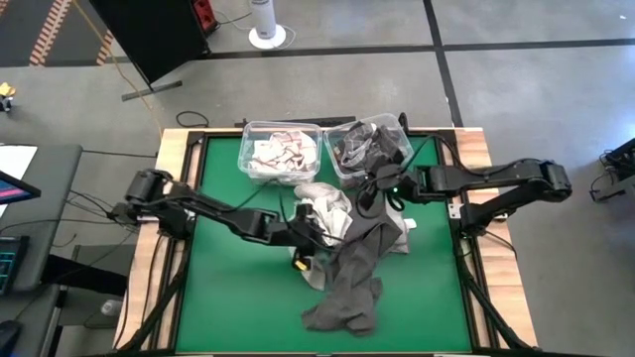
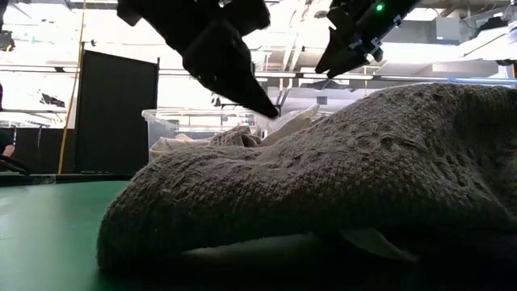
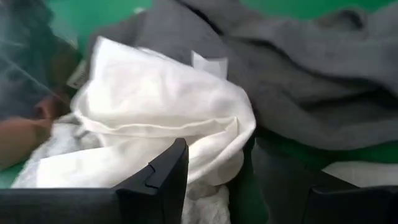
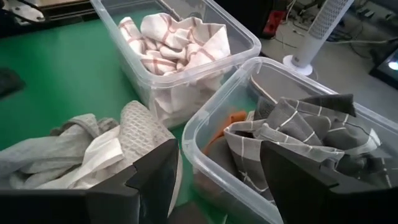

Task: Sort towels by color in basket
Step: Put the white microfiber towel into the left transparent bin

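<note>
While right gripper (image 1: 365,198) hovers open near bins, left gripper (image 1: 316,236) open over white towel (image 3: 155,106)

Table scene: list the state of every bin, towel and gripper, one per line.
Left bin: upright, holds white checked towels.
Right bin: upright, holds dark checked towels and an orange one.
Dark grey towel: crumpled, stretched across the mat.
White towel: bunched, in the pile.
Left gripper: open, at the white towel.
Right gripper: open, empty, near the right bin.
</note>
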You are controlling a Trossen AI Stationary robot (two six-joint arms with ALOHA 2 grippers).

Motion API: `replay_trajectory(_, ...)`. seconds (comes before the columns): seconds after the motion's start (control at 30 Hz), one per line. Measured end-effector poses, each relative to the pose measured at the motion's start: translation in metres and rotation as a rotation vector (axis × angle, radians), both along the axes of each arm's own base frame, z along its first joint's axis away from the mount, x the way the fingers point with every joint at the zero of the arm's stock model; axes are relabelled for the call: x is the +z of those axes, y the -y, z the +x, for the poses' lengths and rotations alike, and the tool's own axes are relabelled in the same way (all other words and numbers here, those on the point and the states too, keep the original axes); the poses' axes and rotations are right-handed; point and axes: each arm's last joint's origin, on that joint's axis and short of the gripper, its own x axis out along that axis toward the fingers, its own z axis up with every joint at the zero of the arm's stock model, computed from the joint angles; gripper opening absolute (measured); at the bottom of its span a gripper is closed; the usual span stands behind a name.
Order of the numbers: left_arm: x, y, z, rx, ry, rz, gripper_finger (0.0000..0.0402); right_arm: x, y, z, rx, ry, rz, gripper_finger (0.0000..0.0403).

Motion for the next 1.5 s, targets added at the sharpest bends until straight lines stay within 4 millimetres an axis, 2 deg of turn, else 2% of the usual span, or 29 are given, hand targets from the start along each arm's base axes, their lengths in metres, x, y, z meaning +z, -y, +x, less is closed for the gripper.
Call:
replay_trajectory(0.2, -0.018, 0.011, 0.011, -0.044, -0.06, 0.075, 0.0169, 0.0, -0.009, 0.0, 0.001, 0.002, -0.016, 0.026)
replay_trajectory(0.47, -0.041, 0.012, 0.024, -0.061, -0.056, 0.225, 0.016, -0.001, -0.009, -0.001, -0.01, 0.006, -0.003, 0.026)
replay_trajectory(0.57, -0.049, 0.013, 0.027, -0.082, -0.066, 0.256, 0.0124, -0.001, -0.009, -0.001, -0.013, 0.001, -0.001, 0.026)
replay_trajectory(0.7, -0.042, 0.013, 0.028, -0.054, -0.069, 0.266, 0.0029, -0.004, -0.008, -0.004, -0.041, -0.026, -0.002, 0.026)
replay_trajectory(0.73, -0.037, 0.013, 0.026, -0.036, -0.071, 0.264, 0.0016, -0.004, -0.008, -0.005, -0.05, -0.035, -0.005, 0.026)
replay_trajectory(0.83, -0.014, 0.008, 0.024, 0.006, -0.036, 0.236, 0.0009, -0.005, -0.008, -0.006, -0.072, -0.044, -0.003, 0.026)
replay_trajectory(0.97, 0.024, -0.004, 0.008, 0.06, 0.014, 0.232, 0.0003, -0.007, -0.008, -0.007, -0.079, -0.053, 0.003, 0.026)
replay_trajectory(1.23, 0.129, -0.038, -0.05, 0.308, 0.288, 0.333, 0.0001, -0.005, -0.008, -0.007, -0.109, -0.04, -0.026, 0.026)
replay_trajectory(1.4, 0.182, -0.068, -0.087, 0.453, 0.482, 0.408, 0.0001, -0.005, -0.009, -0.007, -0.108, -0.032, -0.028, 0.026)
replay_trajectory(1.5, 0.205, -0.087, -0.107, 0.526, 0.564, 0.463, 0.0001, -0.004, -0.01, -0.006, -0.104, -0.027, -0.028, 0.026)
